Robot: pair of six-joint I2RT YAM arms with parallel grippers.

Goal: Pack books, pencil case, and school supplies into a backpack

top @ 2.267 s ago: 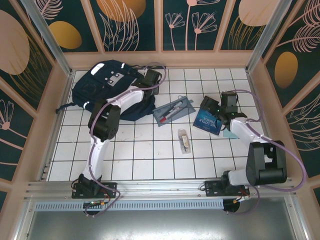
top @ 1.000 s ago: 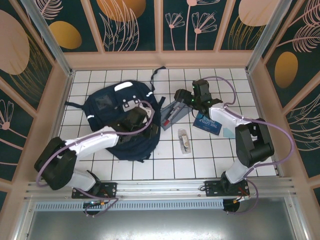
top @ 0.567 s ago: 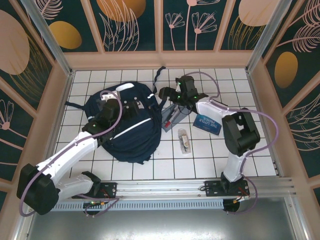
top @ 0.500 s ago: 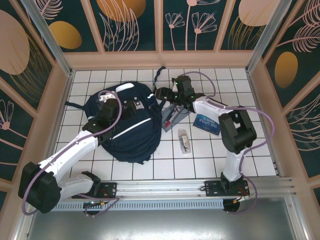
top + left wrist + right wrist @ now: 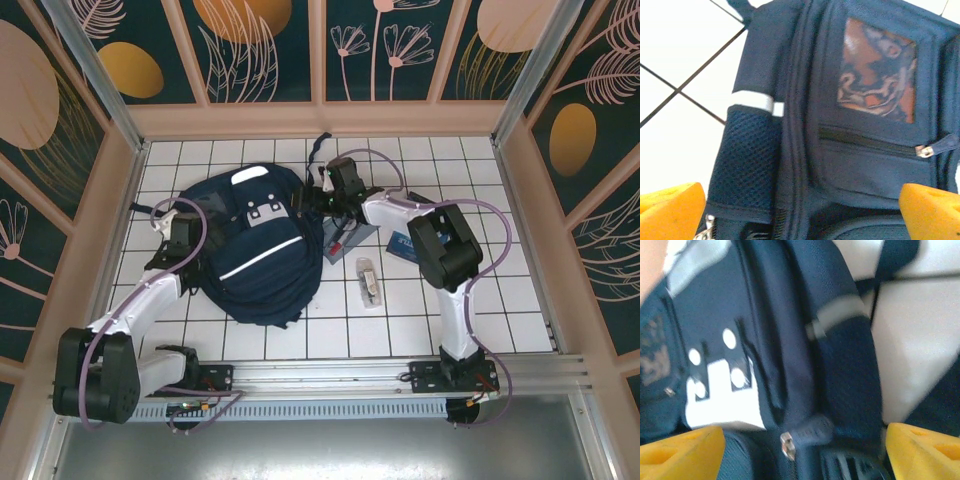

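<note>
backpack [image 5: 255,255] — left hand [image 5: 188,225] withdrawn to left edge, right hand [image 5: 313,198] closer.

Both arms [image 5: 150,290]: white shells, black joints, looping lilac cables. The left gripper [image 5: 800,215] and right gripper [image 5: 800,450] have blocky orange-yellow fingers [image 5: 670,210].

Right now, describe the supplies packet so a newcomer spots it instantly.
Start at the navy backpack on the left of the white tiled table. Right of it, on the near side of the grey pencil case, lies the supplies packet. It is the smallest item: clear plastic, whitish and tan contents.
</note>
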